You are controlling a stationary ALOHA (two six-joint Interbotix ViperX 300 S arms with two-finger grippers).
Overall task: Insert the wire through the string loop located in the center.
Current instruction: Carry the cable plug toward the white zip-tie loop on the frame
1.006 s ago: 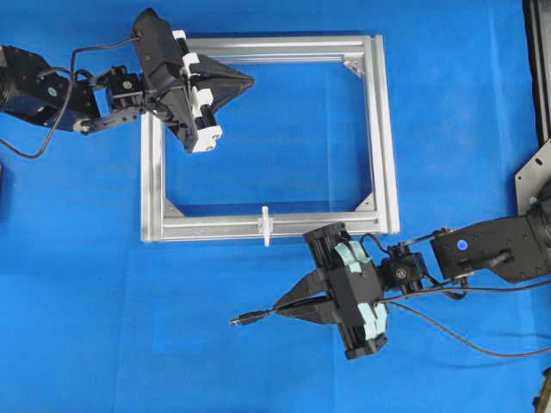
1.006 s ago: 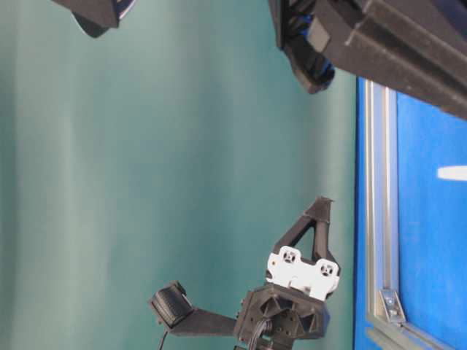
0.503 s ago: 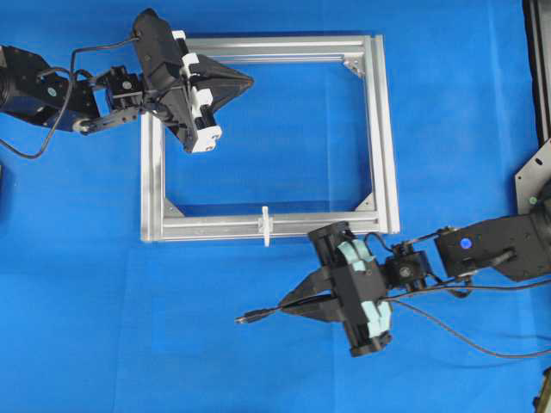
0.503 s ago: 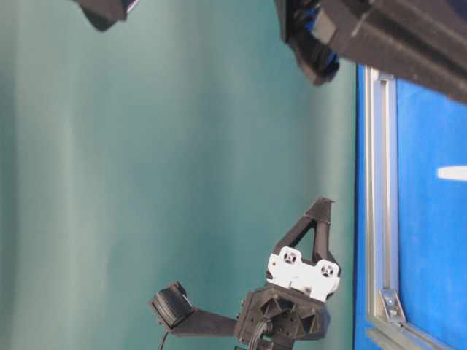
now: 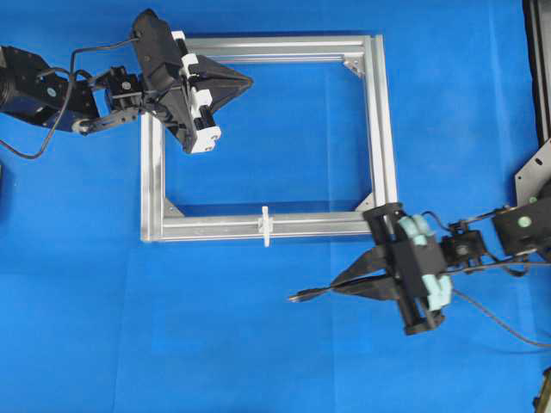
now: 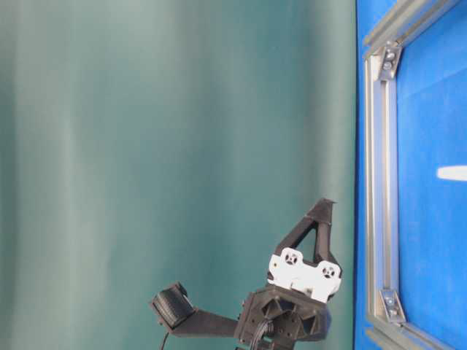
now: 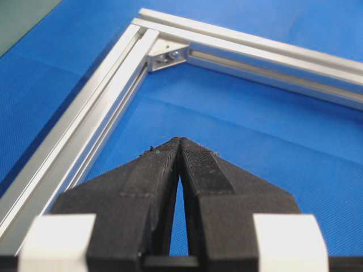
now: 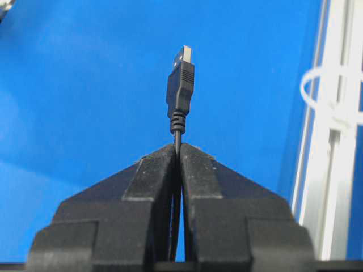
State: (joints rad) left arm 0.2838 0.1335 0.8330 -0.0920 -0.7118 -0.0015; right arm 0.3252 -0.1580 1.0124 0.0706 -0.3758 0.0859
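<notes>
I had the right gripper (image 5: 344,285) clamped on the wire (image 8: 180,90), the plug sticking out straight ahead of the fingertips with its metal tip leading. The string loop (image 5: 266,225) stood on the near rail of the aluminium frame (image 5: 379,129), ahead of that hand and off to its right, well apart from the plug. So the pick was done; lining up and threading were left. My left gripper (image 7: 180,141) sat pressed together on nothing, over the frame's far corner.

The wire (image 5: 320,292) is thin and black, with a dark plug and metal tip sticking out to the left. The string loop (image 5: 266,225), small and white, stands upright, well apart from it.
</notes>
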